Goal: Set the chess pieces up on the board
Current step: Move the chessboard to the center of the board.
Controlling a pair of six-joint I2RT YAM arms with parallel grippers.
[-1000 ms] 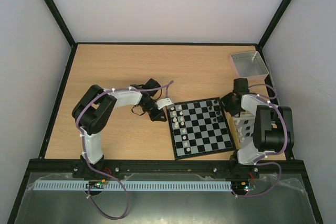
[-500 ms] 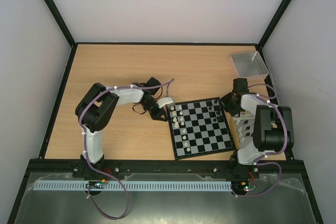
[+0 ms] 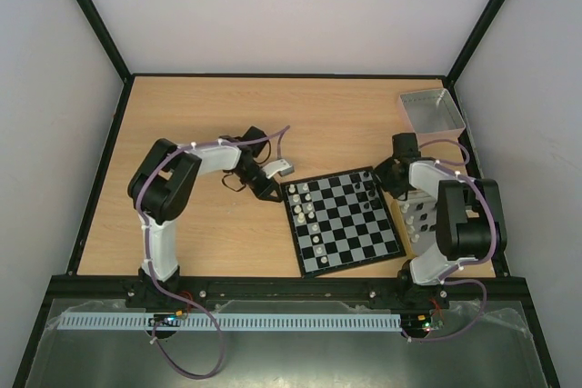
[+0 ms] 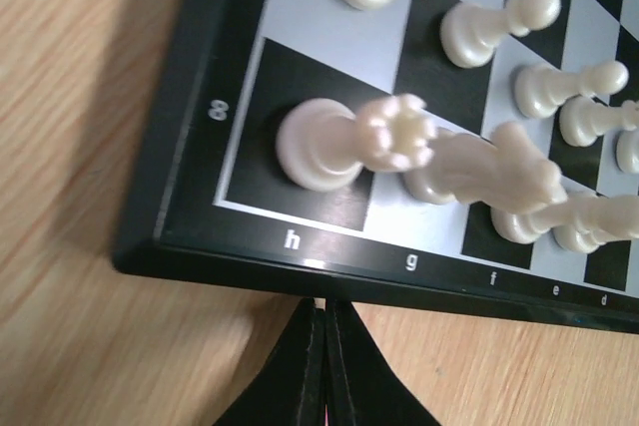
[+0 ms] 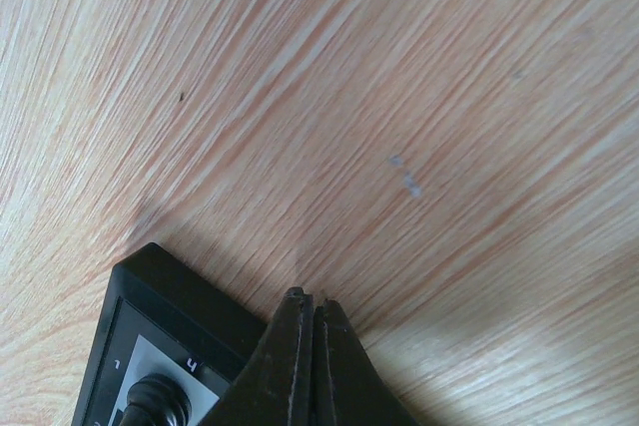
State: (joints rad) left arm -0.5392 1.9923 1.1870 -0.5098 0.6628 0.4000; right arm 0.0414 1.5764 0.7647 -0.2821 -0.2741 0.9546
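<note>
The chessboard (image 3: 344, 221) lies a little askew near the table's front. Whitish pieces (image 3: 305, 207) stand along its left side and black pieces (image 3: 372, 191) near its far right corner. My left gripper (image 3: 272, 191) is shut and empty, with its tips (image 4: 324, 303) against the board's dark border (image 4: 300, 266) by the letter h. A white rook (image 4: 339, 142) stands just beyond on the corner square. My right gripper (image 3: 381, 176) is shut and empty. Its tips (image 5: 306, 298) rest on the wood beside the board's corner (image 5: 160, 281), where one black piece (image 5: 155, 401) shows.
A grey square tray (image 3: 431, 111) sits at the far right of the table. A gold-tan tin (image 3: 420, 218) with small pieces in it lies right of the board, under the right arm. Black frame rails edge the wooden table (image 3: 200, 124).
The board's far edge has slid left, turning the board slightly. The left gripper has drawn back to the left along it. The right gripper has moved left and farther back.
</note>
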